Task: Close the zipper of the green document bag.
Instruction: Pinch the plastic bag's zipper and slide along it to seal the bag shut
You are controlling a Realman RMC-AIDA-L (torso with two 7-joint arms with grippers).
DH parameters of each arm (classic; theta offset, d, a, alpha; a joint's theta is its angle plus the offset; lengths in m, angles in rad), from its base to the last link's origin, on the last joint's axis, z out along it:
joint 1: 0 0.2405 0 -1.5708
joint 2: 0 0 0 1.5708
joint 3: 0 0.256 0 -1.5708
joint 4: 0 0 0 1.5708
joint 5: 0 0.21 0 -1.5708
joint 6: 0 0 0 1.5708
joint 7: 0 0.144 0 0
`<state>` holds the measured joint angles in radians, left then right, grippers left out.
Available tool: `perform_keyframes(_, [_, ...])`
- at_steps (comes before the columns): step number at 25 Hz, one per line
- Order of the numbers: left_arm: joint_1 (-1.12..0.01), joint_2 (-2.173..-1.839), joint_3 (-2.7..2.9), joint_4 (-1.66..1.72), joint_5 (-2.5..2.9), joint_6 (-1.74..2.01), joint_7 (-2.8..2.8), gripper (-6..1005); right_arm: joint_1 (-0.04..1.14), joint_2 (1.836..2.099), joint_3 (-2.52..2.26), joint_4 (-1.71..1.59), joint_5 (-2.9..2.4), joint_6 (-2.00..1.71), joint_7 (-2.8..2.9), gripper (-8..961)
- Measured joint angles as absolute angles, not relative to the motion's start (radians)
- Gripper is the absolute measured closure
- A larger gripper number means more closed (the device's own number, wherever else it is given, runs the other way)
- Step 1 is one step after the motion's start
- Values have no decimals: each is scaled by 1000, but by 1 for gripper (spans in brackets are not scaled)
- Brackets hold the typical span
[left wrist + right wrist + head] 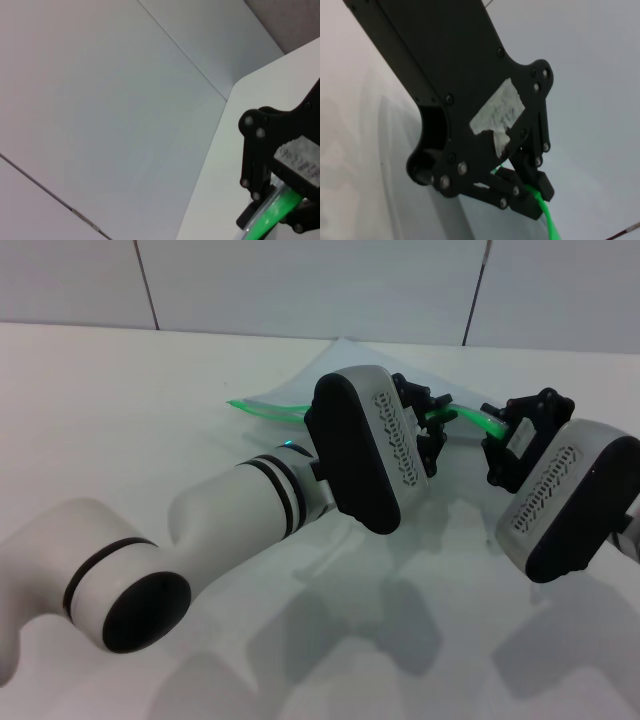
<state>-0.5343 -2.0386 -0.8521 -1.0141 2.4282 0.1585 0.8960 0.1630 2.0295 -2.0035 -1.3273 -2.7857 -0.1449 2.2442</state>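
The green document bag (322, 375) lies flat at the back of the white table, its near edge raised. Along that edge runs the zipper (268, 408), a bright green strip held up off the table between the two grippers. My left gripper (430, 423) is shut on the strip near its middle. My right gripper (497, 430) is shut on the strip's right end. In the left wrist view a black gripper (280, 200) pinches the green zipper (267, 217). The right wrist view shows a black gripper (532, 192) clamped on the zipper (547, 220). The slider is hidden.
The white table (120, 420) stretches bare to the left. A grey panelled wall (300, 280) stands right behind the bag. My left forearm (230, 510) crosses the front middle, and the right wrist housing (565, 500) is at the right.
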Motion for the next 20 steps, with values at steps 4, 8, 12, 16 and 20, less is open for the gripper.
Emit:
perform_keyframes(4, [-538,-2039,-854,-996,2410,165,894,903,160,2029,-2002,-1332,-2786,-143,2244,900])
perform_keyframes(8, [-546,-2037,-854,-987,2371,169,894,907,157,2029,-2002,-1335,-2786,-142,2244,900])
perform_keyframes(12, [-549,-2036,-857,-969,2365,171,893,914,156,2029,-1997,-1336,-2786,-142,2244,900])
perform_keyframes(16, [-550,-2037,-859,-948,2356,171,893,915,154,2030,-1992,-1338,-2786,-142,2244,901])
perform_keyframes(20, [-560,-2036,-859,-921,2315,180,893,915,145,2029,-1983,-1345,-2786,-141,2245,887])
